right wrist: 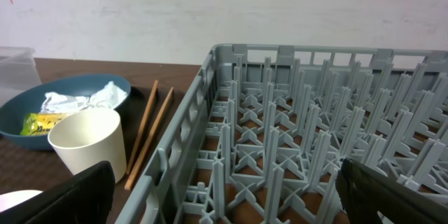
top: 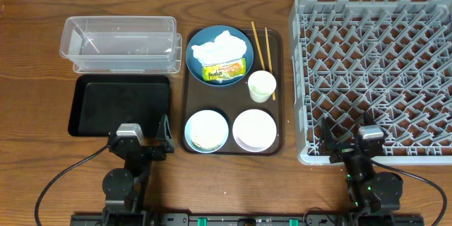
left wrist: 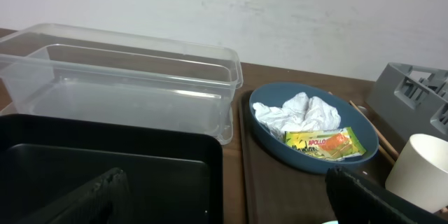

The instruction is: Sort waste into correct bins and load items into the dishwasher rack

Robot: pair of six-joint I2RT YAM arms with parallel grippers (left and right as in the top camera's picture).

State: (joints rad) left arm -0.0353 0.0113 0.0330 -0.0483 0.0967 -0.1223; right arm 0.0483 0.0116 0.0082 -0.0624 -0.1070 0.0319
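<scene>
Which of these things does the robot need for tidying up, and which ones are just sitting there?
For the job: tissue, snack wrapper, rice scraps, clear tub, black tray, dark blue plate, light blue bowl, pinkish bowl, white cup, chopsticks, grey rack.

Just there: brown serving tray under the dishes, wooden table.

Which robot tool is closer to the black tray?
Left. The left tool is open right at the near edge of the black tray. The right tool is far off to the side, by the near edge of the grey rack.
</scene>
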